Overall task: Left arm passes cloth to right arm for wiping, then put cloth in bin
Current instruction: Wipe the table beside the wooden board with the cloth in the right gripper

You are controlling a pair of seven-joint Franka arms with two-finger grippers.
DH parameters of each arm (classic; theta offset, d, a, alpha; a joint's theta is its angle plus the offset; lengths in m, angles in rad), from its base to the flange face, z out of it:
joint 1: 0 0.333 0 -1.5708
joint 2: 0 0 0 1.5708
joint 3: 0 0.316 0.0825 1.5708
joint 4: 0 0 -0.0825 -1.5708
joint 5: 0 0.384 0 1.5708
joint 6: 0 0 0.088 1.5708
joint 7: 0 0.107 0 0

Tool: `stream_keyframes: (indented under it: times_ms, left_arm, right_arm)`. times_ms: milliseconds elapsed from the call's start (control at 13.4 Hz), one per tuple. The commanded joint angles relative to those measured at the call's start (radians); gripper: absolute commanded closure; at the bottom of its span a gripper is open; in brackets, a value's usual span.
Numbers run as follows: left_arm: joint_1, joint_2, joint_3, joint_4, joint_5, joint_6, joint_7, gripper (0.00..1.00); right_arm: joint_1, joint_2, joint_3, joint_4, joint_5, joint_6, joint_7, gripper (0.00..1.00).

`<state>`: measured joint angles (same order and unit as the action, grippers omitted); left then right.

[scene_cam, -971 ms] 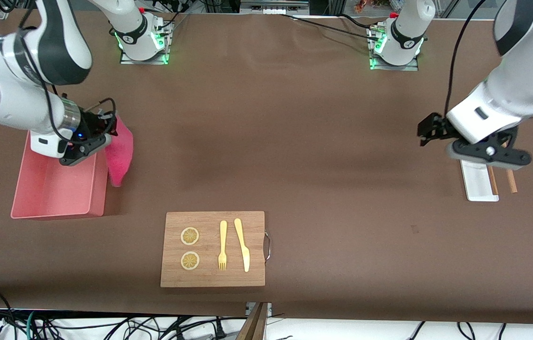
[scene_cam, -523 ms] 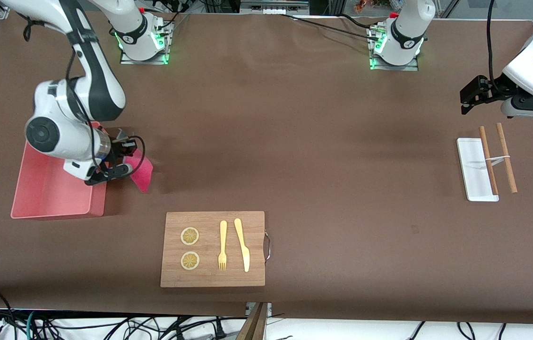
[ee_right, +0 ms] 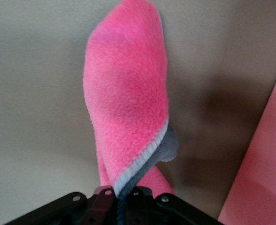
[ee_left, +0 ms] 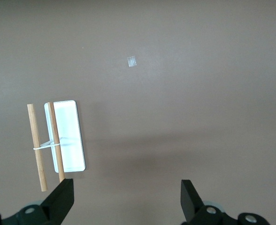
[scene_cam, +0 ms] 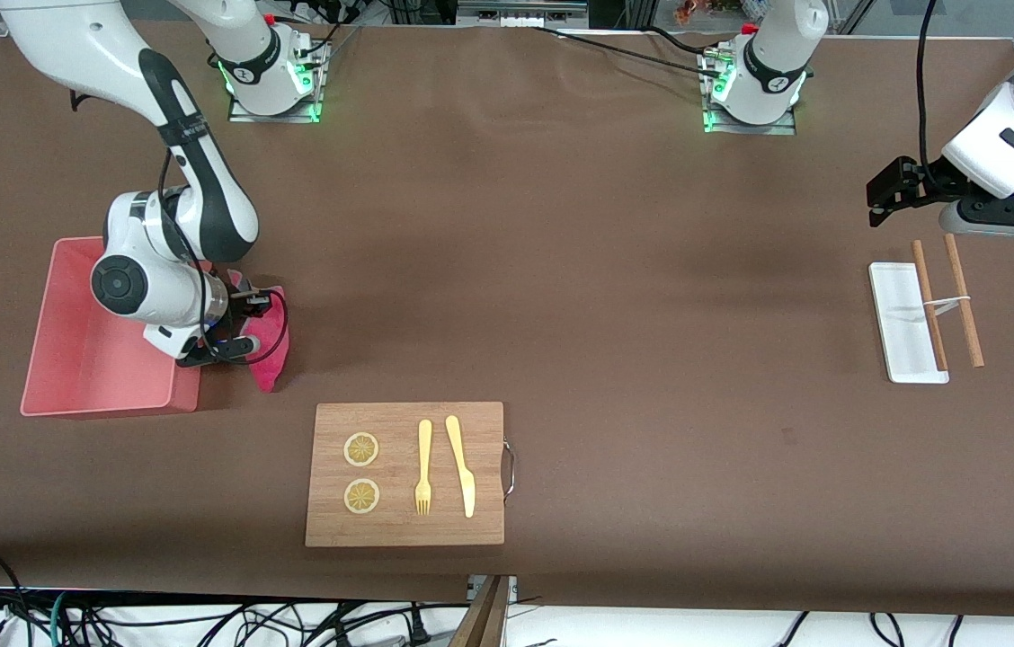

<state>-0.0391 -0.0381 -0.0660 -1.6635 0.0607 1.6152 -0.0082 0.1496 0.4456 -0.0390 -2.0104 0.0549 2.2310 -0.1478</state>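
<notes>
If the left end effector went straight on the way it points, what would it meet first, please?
Probably the bare table: the open left end effector points down at it, with the white tray and sticks off to one side.
</notes>
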Motion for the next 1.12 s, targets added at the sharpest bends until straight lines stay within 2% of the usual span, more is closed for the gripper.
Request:
stream_keyframes:
  times_ms: [0,149,373,523,822,1046]
  left_arm:
    - [0.007,-0.003,-0.002,0.004,-0.038,0.008,0.017,0.00]
    - [0.007,-0.003,-0.003,0.004,-0.041,0.006,0.017,0.00]
    - [0.005,-0.002,-0.005,0.005,-0.041,0.014,0.017,0.00]
    - [0.005,0.000,-0.006,0.001,-0.041,0.022,0.017,0.00]
    - [0.007,-0.005,-0.009,-0.001,-0.041,0.015,0.017,0.00]
    - [0.007,-0.003,-0.009,-0.001,-0.041,0.015,0.017,0.00]
  right_arm:
    - [0.013,-0.005,0.011,0.001,-0.001,0.007,0.092,1.00]
    - [0.063,-0.007,0.013,0.004,0.017,0.013,0.166,1.00]
    - [0.126,0.008,0.013,0.016,0.129,0.015,0.227,1.00]
    - [0.178,0.024,0.018,0.033,0.169,0.016,0.299,1.00]
    - [0.278,0.079,0.077,0.119,0.183,0.033,0.541,1.00]
    - [0.318,0.136,0.142,0.234,0.183,0.038,0.725,1.00]
